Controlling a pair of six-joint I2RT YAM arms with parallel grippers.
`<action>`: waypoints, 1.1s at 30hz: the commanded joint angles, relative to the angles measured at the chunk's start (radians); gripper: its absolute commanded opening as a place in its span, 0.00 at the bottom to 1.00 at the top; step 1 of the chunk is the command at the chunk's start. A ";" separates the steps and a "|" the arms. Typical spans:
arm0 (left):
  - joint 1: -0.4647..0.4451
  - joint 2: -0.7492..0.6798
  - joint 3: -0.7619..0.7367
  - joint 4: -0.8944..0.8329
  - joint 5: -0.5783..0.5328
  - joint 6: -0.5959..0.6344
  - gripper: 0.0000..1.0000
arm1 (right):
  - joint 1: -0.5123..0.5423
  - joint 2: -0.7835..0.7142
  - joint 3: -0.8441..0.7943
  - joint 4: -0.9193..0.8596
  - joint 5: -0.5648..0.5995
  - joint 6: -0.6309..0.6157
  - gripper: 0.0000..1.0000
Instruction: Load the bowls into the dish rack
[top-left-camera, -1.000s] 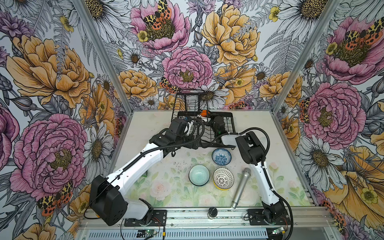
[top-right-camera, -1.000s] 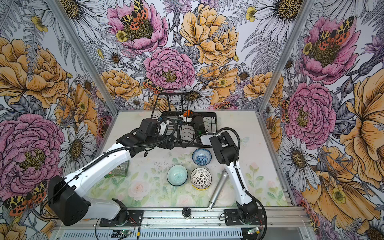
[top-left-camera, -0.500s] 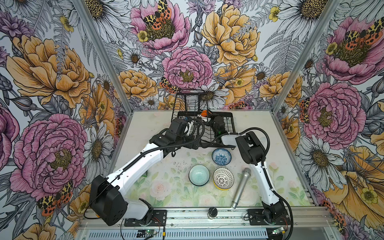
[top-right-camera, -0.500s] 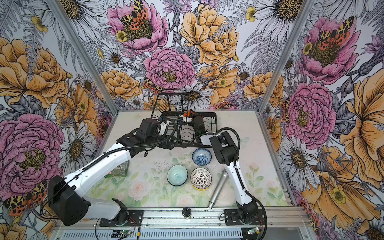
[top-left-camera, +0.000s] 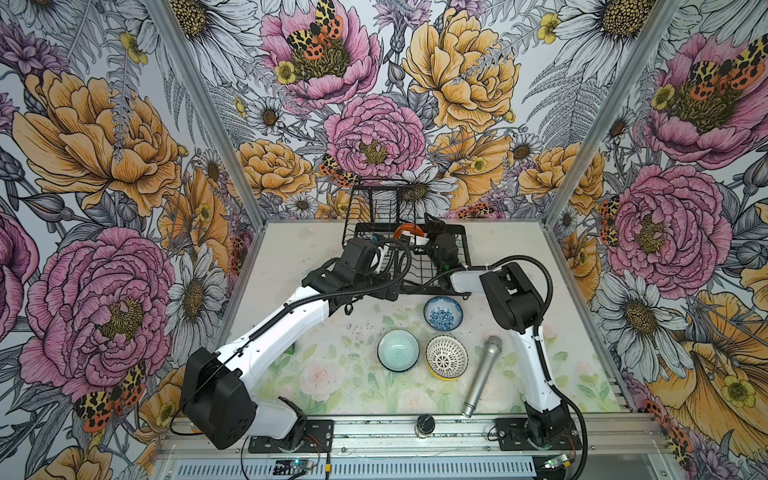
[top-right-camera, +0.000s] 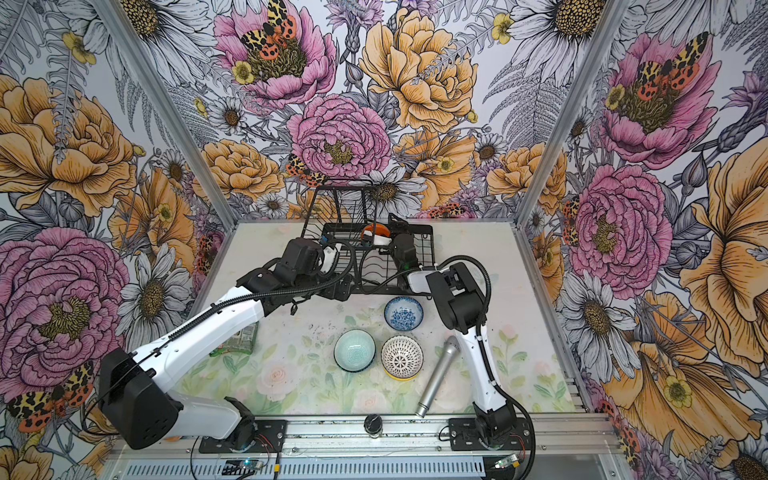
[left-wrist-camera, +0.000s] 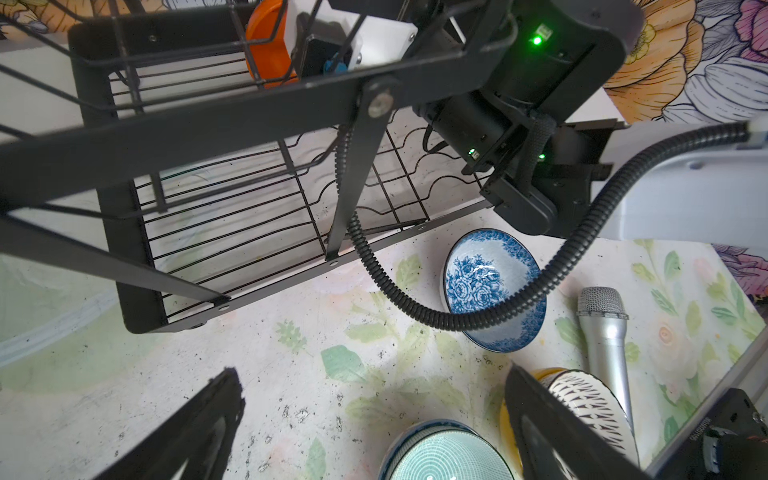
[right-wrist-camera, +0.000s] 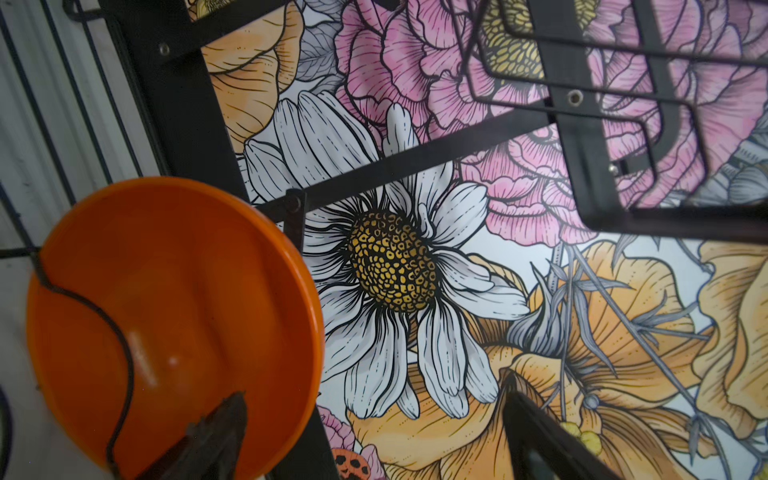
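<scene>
The black wire dish rack (top-left-camera: 465, 245) (top-right-camera: 428, 249) stands at the back of the table. An orange bowl (top-left-camera: 405, 230) (top-right-camera: 372, 230) (right-wrist-camera: 166, 324) stands on edge in it, a wavy wire across its hollow. My right gripper (right-wrist-camera: 372, 403) (top-left-camera: 415, 239) is open over the rack, one finger just in front of the orange bowl's rim. On the table in front lie a blue-and-white floral bowl (top-left-camera: 443, 313) (left-wrist-camera: 486, 282), a teal bowl (top-left-camera: 398, 350) (left-wrist-camera: 449, 453), and a lattice bowl (top-left-camera: 446, 356) (left-wrist-camera: 590, 399) nested in a yellow bowl (top-right-camera: 399, 377). My left gripper (left-wrist-camera: 370, 374) (top-left-camera: 384, 291) hangs open and empty by the rack's front edge.
A silver microphone (top-left-camera: 482, 374) (left-wrist-camera: 606, 332) lies to the right of the lattice bowl. A green packet (top-right-camera: 239, 338) lies under my left arm. A small black round knob (top-left-camera: 424, 424) sits on the front rail. The right arm's cable (left-wrist-camera: 415, 307) loops over the floral bowl.
My right gripper has opened and let go of the orange bowl, which stays on edge in the rack. My right arm has shifted slightly to the right; my left arm has hardly moved.
</scene>
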 joint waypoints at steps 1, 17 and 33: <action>-0.004 -0.007 -0.010 0.006 -0.026 -0.001 0.99 | -0.009 -0.130 -0.086 0.023 -0.010 0.054 0.99; 0.028 -0.027 -0.053 0.075 -0.008 -0.012 0.99 | -0.044 -0.637 -0.577 -0.058 0.142 0.225 1.00; 0.007 0.052 -0.051 0.122 0.052 0.017 0.99 | -0.016 -1.011 -0.274 -1.283 0.296 1.044 0.99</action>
